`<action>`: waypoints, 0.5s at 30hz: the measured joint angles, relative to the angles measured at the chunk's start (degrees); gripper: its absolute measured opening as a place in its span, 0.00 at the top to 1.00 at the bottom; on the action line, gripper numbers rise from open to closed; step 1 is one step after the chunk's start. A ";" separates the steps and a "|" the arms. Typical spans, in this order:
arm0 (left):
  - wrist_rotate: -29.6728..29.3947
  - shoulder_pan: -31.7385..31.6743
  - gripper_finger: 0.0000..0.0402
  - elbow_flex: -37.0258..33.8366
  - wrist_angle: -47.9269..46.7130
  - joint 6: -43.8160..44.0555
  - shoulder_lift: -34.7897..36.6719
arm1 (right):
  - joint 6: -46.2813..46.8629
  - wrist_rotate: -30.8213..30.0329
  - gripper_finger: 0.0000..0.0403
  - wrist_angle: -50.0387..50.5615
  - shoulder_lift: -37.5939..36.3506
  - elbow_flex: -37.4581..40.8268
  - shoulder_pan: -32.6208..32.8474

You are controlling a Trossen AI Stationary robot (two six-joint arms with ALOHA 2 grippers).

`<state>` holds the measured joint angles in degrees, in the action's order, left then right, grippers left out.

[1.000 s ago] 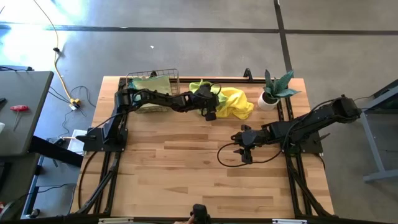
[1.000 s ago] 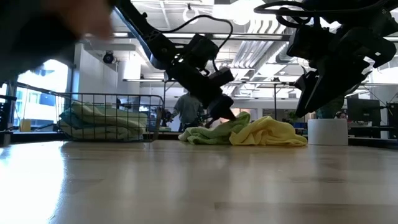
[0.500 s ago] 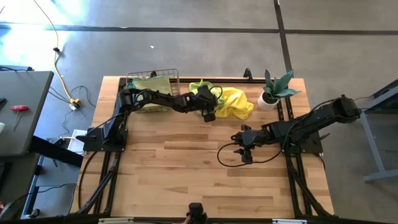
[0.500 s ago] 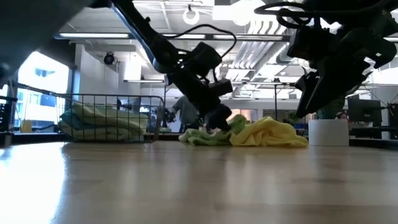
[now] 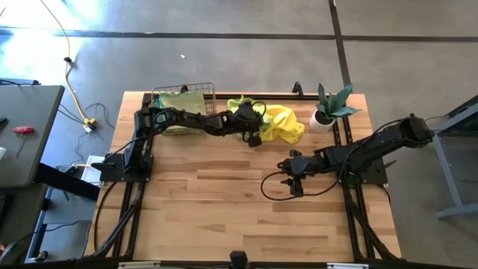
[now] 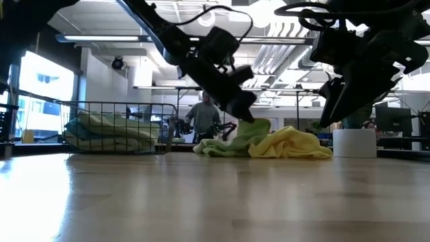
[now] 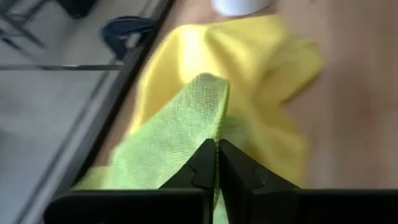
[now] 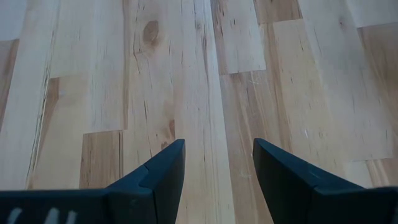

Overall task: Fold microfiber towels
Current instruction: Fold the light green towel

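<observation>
In the high view the left gripper (image 5: 254, 138) sits in the upper middle of the frame, at the near edge of a heap of two towels. Its jaws are clenched on a fold of the lime green towel (image 7: 168, 140); the left wrist view shows the two dark fingers (image 7: 202, 171) pressed together with the green cloth pinched between them. In the low view the same gripper (image 6: 247, 113) hangs just above the heap, and a peak of the lime green towel (image 6: 254, 131) rises to it while the rest lies on the desk.

The yellow towel (image 5: 282, 123) lies crumpled just right of the green one, touching it, near the far edge of the desk (image 5: 224, 202). In the low view it spreads to the right of the green cloth (image 6: 292, 143).

A wire basket (image 5: 183, 104) stands in the upper left part of the desk with more pale green and bluish towels (image 6: 111, 131) stacked inside.

The right gripper (image 5: 293, 183) hovers over bare wood, right of the frame's centre and well apart from the heap. Its jaws are released, with a wide gap between the fingers (image 8: 158, 174) and nothing in it.

A small potted plant (image 5: 328, 108) in a white pot stands to the right of the yellow towel. A person (image 6: 201, 114) shows in the room behind the desk.
</observation>
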<state>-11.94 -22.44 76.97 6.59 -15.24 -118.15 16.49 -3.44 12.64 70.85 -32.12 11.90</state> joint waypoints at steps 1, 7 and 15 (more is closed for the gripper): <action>0.80 0.49 0.98 -0.02 -0.45 0.97 0.48 | 0.02 0.00 0.55 0.00 0.00 0.00 0.02; 2.18 5.67 1.00 0.00 -1.90 4.15 4.15 | 0.00 0.00 0.55 0.00 0.00 0.00 0.01; -10.75 15.27 1.00 0.00 -8.02 4.15 7.99 | 0.02 0.01 0.55 0.01 0.00 0.00 0.01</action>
<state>-22.68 -7.17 76.97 -1.43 -11.09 -110.17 16.51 -3.43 12.65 70.85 -32.12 11.92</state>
